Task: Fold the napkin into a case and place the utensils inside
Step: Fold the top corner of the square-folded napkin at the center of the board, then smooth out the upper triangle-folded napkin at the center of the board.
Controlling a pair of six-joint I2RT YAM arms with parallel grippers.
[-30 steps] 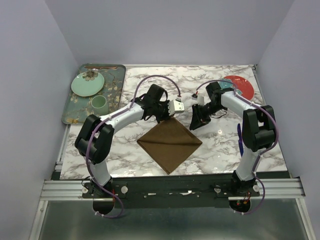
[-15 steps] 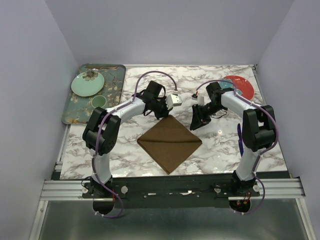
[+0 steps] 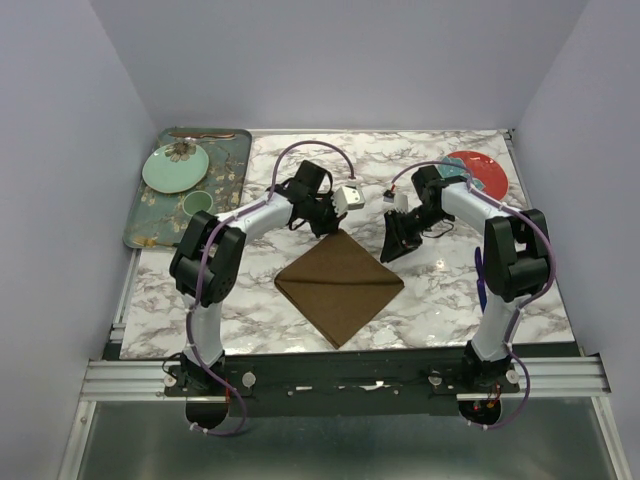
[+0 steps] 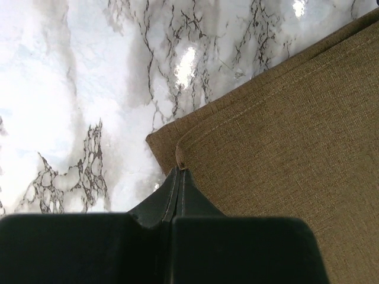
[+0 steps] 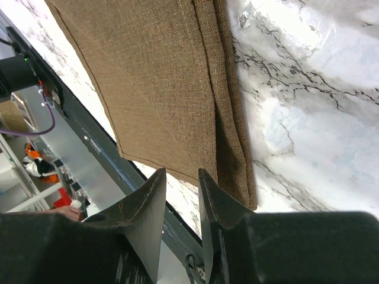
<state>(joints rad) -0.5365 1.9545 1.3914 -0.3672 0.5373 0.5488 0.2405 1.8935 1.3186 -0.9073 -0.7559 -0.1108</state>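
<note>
The brown napkin [image 3: 340, 285] lies folded as a diamond on the marble table. My left gripper [image 3: 326, 226] is at its far corner. In the left wrist view it [image 4: 179, 172] is shut, with the corner of the napkin's top layer [image 4: 278, 118] pinched at its tips. My right gripper [image 3: 390, 246] hovers by the far right edge. It [image 5: 181, 173] is open by a narrow gap with nothing in it, above the napkin [image 5: 160, 77]. A blue-handled utensil [image 3: 481, 278] lies beside the right arm. A copper-brown utensil [image 3: 203, 134] rests on the tray's far edge.
A dark green floral tray [image 3: 135, 228] at the far left holds a mint plate [image 3: 175, 167] and a mint cup [image 3: 198, 207]. A red plate [image 3: 488, 172] sits at the far right. Walls close in on three sides.
The left arm's elbow has swung right and its wrist has turned, while its gripper stays at the napkin's far corner. The right arm has not moved.
</note>
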